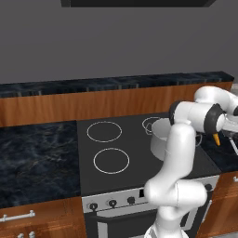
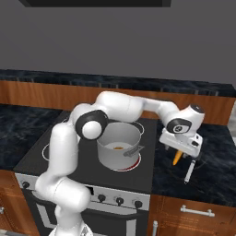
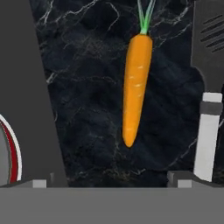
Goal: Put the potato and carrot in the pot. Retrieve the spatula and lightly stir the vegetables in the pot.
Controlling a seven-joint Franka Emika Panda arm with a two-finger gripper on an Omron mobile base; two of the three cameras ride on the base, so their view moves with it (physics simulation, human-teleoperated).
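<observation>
1. The pot [image 2: 119,146] sits on the stove's [image 1: 111,186] front right burner. Metal, looks rigid and fairly heavy. There's a small orange-brown lump inside, probably the potato [image 2: 118,148].
2. The spatula [image 3: 209,109] lies on the dark counter [image 3: 87,109] just beside the carrot. Stiff; I'd grab the pale handle.
3. The carrot [image 3: 136,87] lies on the counter right of the stove. Light, firm, a bit slick, so pinch it mid-body.
4. The gripper [image 2: 180,148] hovers above it, jaws wide apart, holding nothing.
5. No labels or writing I can read.

The arm [image 2: 124,107] reaches right, jaws spread wide, pointing down.
</observation>
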